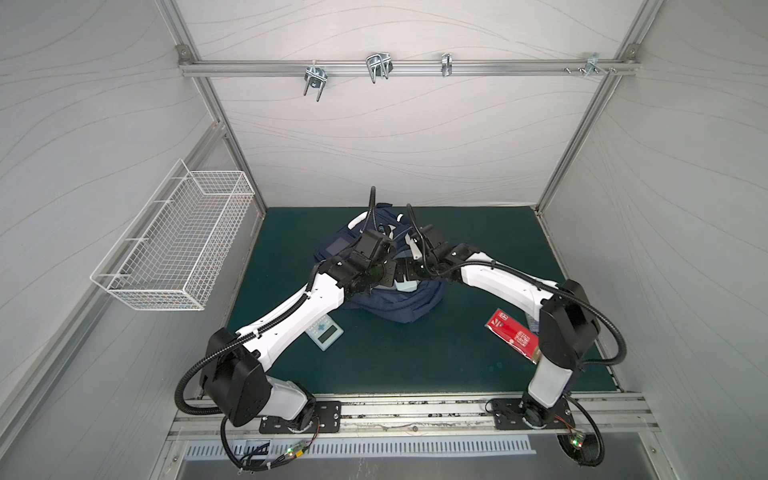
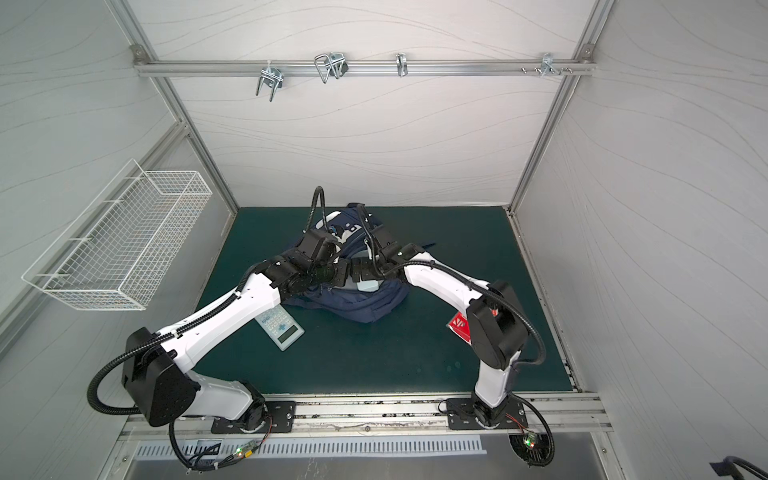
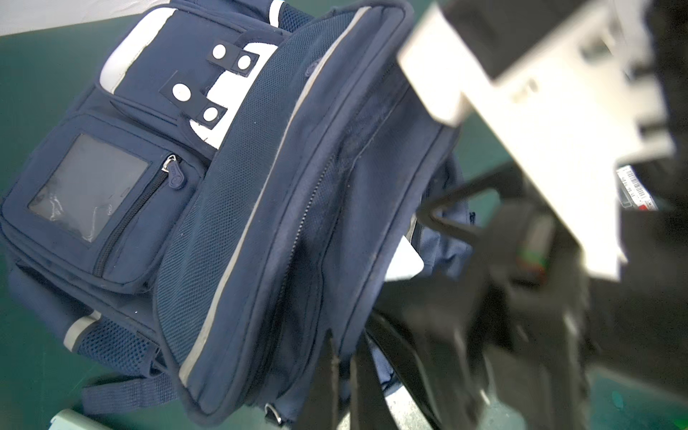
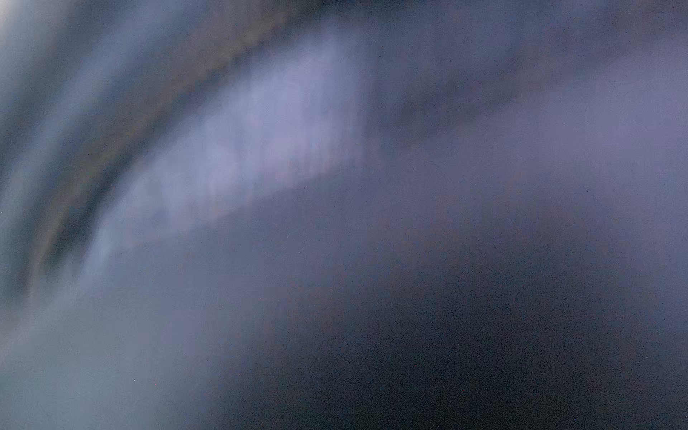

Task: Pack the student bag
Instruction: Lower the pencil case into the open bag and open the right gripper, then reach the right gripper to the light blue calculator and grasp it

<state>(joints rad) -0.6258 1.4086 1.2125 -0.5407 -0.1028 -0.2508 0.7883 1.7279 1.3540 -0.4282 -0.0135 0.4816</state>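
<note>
Student bag (image 1: 399, 309) sits mid-mat (image 1: 374, 365), toward back wall, mouth facing arms. Left gripper (image 3: 344, 372) clamped tight at bag's opening edge, looks pinched on fabric. Advice: hold edge high, mouth wide. Right gripper (image 1: 409, 270) buried in mouth beside pale item (image 1: 405, 286); wrist view all blur, can't tell jaw spread. Best: seat item deep, exit straight, no lining snag. Calculator (image 1: 326, 330), red packet (image 1: 513, 334) lie on mat, unpacked.
</note>
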